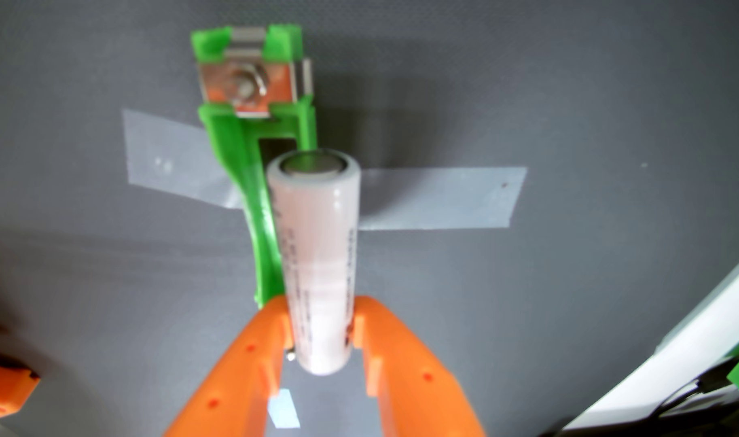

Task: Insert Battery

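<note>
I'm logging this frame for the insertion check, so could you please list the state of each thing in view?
battery: held between the orange fingers, above the holder, not yet seated.
gripper: shut on the battery near its lower end.
holder: green, taped to the gray mat, slot empty.
metal contact: bolted at the holder's far end, untouched.
tape: stuck flat across the holder onto the mat.
</note>
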You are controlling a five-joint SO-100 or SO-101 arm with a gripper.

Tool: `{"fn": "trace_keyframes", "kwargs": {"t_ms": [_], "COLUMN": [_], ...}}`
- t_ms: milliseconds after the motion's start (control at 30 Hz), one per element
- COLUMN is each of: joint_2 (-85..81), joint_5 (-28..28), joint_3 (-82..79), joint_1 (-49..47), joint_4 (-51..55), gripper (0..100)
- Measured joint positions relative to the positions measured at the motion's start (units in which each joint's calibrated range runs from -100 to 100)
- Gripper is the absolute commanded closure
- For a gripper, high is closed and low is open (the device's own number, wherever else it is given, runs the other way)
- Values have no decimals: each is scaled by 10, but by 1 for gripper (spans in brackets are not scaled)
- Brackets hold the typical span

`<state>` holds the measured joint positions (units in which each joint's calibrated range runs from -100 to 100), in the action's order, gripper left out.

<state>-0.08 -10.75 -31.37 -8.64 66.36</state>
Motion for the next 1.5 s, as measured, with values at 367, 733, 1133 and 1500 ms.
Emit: {"fn": "trace_keyframes", "kwargs": {"t_ms": [367, 733, 1133, 1500], "joint_2": [0, 0, 0, 0], "joint_5": [3, 3, 3, 0], "joint_3": [-10, -11, -20, -31], "joint_1": [-1, -1, -1, -31], "joint_4": [1, 1, 0, -4], "gripper": [98, 98, 98, 98]}}
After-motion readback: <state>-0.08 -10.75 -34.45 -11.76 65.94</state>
